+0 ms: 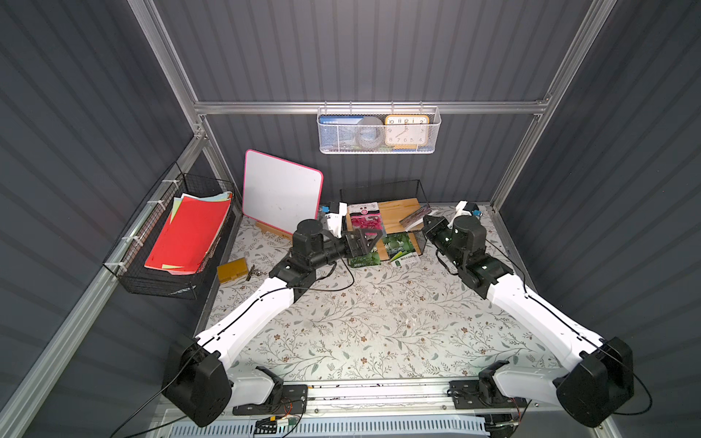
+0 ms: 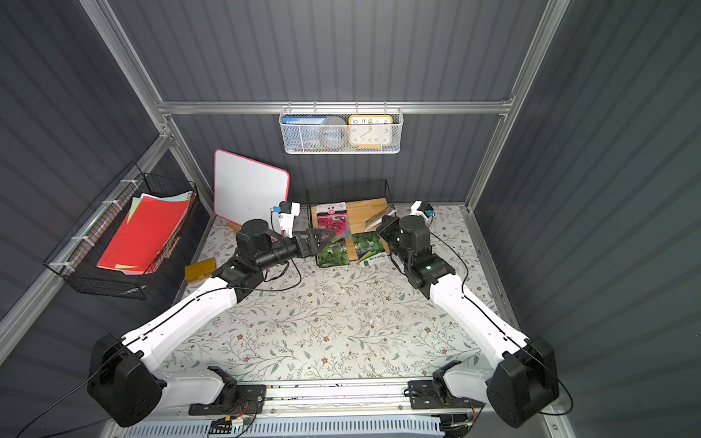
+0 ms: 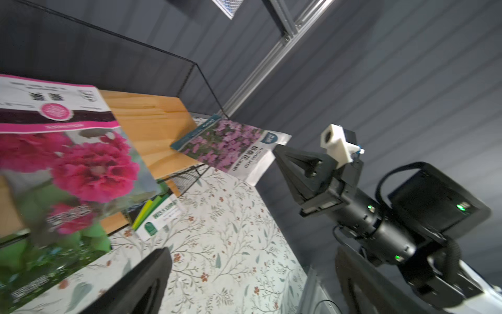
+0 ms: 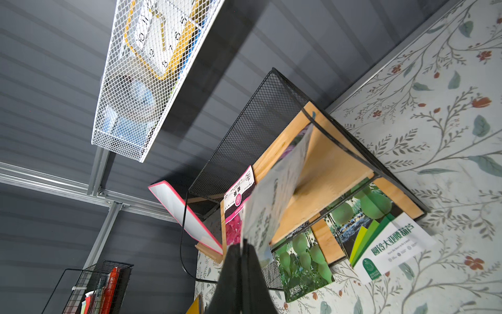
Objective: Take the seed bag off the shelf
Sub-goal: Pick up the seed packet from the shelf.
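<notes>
Purple seed bag pinched at shelf edge.
Your right gripper clamps it; left gripper gapes near pink bag.

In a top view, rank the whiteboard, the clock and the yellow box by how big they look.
Largest to smallest: whiteboard, clock, yellow box. The clock hangs higher, maybe nearer the camera, so that rank is unsure.
</notes>
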Tool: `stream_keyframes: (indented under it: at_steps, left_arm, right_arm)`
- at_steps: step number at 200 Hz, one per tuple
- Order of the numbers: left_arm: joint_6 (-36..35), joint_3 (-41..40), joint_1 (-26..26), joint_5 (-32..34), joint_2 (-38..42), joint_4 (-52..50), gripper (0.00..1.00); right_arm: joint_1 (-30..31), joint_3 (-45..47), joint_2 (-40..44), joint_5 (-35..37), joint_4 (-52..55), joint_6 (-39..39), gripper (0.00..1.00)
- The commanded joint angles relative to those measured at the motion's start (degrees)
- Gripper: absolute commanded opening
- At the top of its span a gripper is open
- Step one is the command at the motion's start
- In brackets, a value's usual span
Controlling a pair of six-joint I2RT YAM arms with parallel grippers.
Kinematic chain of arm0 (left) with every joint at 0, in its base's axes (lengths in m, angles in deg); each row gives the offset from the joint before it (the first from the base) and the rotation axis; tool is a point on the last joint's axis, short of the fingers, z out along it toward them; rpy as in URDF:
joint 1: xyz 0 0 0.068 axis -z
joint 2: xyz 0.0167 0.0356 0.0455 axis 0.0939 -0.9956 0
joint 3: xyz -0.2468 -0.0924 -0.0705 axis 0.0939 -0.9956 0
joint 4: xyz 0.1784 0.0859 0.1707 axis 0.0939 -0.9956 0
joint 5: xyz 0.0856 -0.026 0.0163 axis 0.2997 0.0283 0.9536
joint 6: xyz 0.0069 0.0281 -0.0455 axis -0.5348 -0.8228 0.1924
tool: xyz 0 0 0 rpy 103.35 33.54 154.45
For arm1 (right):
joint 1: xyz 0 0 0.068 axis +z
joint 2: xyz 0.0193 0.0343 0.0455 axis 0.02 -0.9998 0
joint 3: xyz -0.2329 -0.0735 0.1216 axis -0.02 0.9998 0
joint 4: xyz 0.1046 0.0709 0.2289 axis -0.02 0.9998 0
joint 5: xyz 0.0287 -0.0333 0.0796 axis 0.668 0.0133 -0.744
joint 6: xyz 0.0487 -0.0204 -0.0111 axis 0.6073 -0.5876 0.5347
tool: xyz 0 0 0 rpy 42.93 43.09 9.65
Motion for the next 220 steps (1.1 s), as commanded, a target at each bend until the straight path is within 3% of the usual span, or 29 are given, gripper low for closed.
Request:
stream_keyframes:
  at_steps: [1, 40, 63, 82, 145, 220]
  left_arm:
    - [10.20, -4.25, -0.06, -11.82, -3.09, 12.55, 1.00]
    - [29.65, -11.60, 0.03, -17.47, -12.41, 40.38, 1.00]
    - [41.07, -13.62, 0.37, -17.75, -18.35, 57.15, 1.00]
    - [47.36, -12.95, 1.39, -16.96, -21.99, 65.39, 1.00]
    - [54.49, -7.12, 4.32, -11.91, -27.36, 67.27, 1.00]
    - [63.25, -5.68, 4.80, -8.90, -33.77, 70.52, 1.00]
  right_arm:
    - [-0.03, -0.91, -0.57, -0.30, -0.51, -1.24, 0.00]
    - [0.02, -0.07, -1.35, -0.45, -1.86, -0.74, 0.00]
    - [0.02, 0.59, -1.45, -0.54, -2.57, -0.44, 0.00]
    - [-0.06, 1.03, -1.38, -0.89, -3.15, -0.17, 0.00]
    - [-0.08, 3.96, 0.39, -1.49, -5.19, 1.09, 0.00]
    - [-0.08, 5.43, 0.84, -3.13, -7.06, 2.84, 0.00]
